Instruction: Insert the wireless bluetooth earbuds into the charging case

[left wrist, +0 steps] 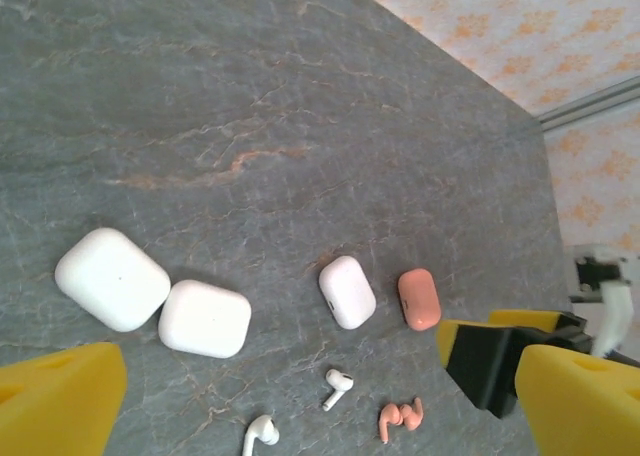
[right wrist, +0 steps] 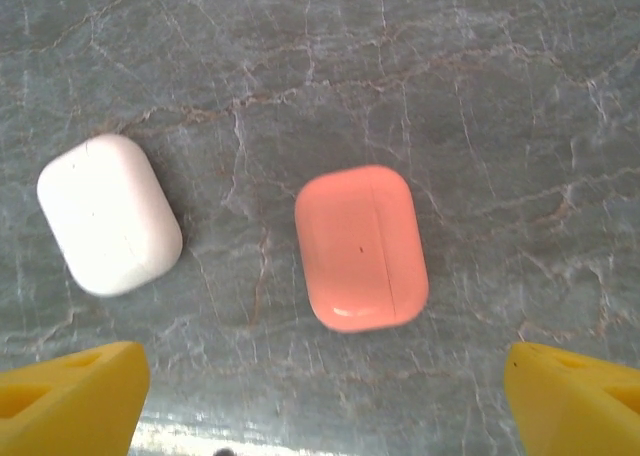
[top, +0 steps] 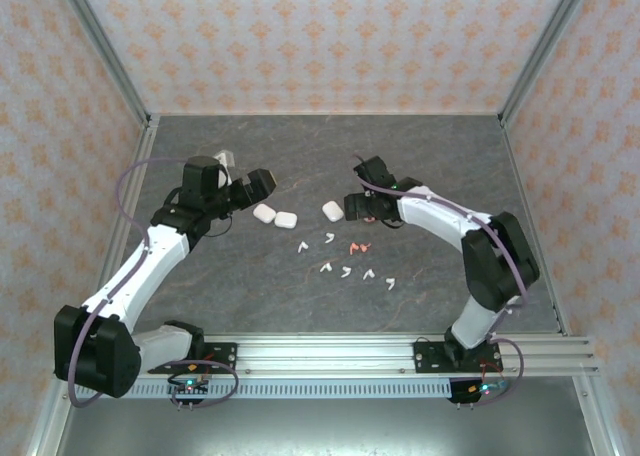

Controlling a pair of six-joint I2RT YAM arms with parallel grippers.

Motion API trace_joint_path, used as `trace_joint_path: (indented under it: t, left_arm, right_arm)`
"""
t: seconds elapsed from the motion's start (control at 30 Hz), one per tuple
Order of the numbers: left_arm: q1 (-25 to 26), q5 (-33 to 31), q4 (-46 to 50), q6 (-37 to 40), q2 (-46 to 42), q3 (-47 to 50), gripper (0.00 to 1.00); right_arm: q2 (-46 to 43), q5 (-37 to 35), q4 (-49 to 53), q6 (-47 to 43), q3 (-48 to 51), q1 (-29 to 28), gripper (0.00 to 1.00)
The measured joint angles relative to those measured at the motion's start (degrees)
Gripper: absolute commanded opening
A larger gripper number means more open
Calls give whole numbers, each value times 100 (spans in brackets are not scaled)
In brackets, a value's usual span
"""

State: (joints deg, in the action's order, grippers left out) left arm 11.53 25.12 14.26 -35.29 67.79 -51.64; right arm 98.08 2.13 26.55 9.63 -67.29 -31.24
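Expect earbuds [left wrist: 338, 384] tiny, light, hard, slick, prone to skid; pinch gently across stem. Left hand [left wrist: 320, 406] released, empty; right hand [right wrist: 320, 401] released, over pink case [right wrist: 361, 247].

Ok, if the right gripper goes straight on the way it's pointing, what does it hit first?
Probably the closed salmon-pink case, centred under the open right gripper; the white case lies off to the side.

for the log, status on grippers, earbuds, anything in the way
Left gripper open. Right gripper open above salmon-pink rounded plastic case. Tiny white and pink stemmed plastic earbuds loose on table. Case shut, blocks insertion.
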Motion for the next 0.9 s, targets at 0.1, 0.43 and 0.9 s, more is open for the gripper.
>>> trace_joint_path:
  t: [0.1, 0.43, 0.9]
  left_arm:
    - [0, -2, -83, 33, 11, -17, 100]
    - [162, -210, -603, -348, 11, 280, 100]
    - [313, -328, -702, -378, 439, 125, 100]
  right_arm:
    - [317, -149, 98, -50, -306, -13, 92]
    - [717, -205, 262, -151, -487, 181, 85]
    - [1268, 138, 264, -212, -527, 367, 71]
